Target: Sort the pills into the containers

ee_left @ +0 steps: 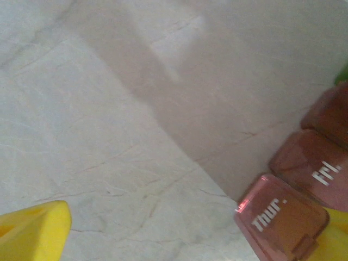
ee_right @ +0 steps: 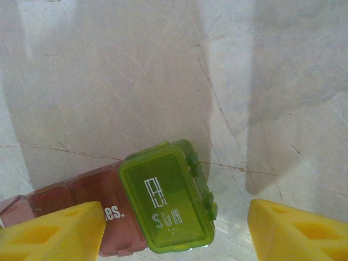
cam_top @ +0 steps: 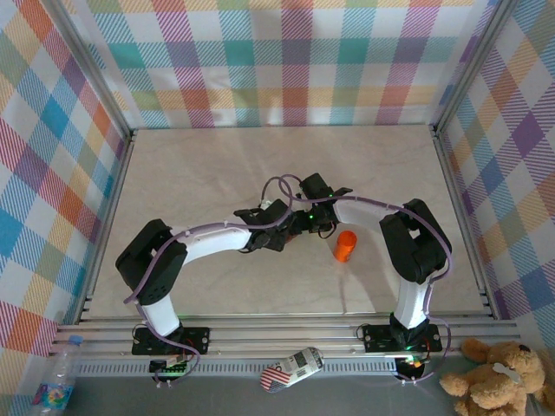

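The containers (ee_right: 89, 190) are a strip of dark red-brown day boxes lying flat on the marble table (cam_top: 199, 173), lids shut. Its green end box (ee_right: 166, 204) reads SUN. My right gripper (ee_right: 176, 215) hangs open over that end, the green box between its yellow fingers (ee_right: 54, 231) with a gap on the right side. The other end, marked Thur (ee_left: 283, 217) and Fri (ee_left: 315, 168), lies against the right-hand finger (ee_left: 331, 239) of my open left gripper (ee_left: 190, 231), which has bare table between its jaws. Both grippers meet mid-table (cam_top: 295, 224). The pills are out of view.
An orange cylindrical bottle (cam_top: 346, 245) stands upright just right of the grippers. Plaid walls (cam_top: 52, 173) close in the table on three sides. Beyond the front rail (cam_top: 286, 334) lie a water bottle (cam_top: 59, 377) and a teddy bear (cam_top: 494, 373).
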Robot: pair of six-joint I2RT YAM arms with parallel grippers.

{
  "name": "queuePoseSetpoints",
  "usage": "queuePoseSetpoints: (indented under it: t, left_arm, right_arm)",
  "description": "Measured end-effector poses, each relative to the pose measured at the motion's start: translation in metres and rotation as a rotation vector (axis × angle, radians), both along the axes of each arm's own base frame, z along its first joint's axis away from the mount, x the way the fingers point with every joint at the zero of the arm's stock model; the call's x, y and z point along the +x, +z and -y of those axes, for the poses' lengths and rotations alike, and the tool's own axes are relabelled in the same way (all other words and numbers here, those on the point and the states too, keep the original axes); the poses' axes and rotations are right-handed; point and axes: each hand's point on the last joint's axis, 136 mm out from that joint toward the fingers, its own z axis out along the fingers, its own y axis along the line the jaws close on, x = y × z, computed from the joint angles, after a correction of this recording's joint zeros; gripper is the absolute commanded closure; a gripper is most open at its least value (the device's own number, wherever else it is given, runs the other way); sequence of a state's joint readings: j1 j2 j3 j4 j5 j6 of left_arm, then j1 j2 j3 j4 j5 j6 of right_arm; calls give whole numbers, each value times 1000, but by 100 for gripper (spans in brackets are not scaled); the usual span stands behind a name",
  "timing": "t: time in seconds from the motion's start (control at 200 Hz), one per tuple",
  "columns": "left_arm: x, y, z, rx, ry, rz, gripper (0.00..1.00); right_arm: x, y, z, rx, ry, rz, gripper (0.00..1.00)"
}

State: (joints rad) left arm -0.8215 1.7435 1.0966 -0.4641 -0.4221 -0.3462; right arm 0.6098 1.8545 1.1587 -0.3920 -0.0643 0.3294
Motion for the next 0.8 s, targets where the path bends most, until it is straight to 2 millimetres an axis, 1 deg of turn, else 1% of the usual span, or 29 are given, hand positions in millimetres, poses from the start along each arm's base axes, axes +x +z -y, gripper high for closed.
queuePoseSetpoints:
  t: [0.28,0.48,0.71,0.8]
  left_arm:
    - [16,-2,-19,-17,66,11,4]
    - [16,-12,-28,-24,87,-5,4]
    - [17,-12,-24,-43,82,-5,4]
    - [22,-7,-21,-58,81,0,3]
  right_arm:
    - [0,0,0,0,0,1,30]
    - [0,-1,0,1,0,0,30]
    - [0,0,0,2,-5,-4,30]
    - [0,2,0,-4,-7,-10,30]
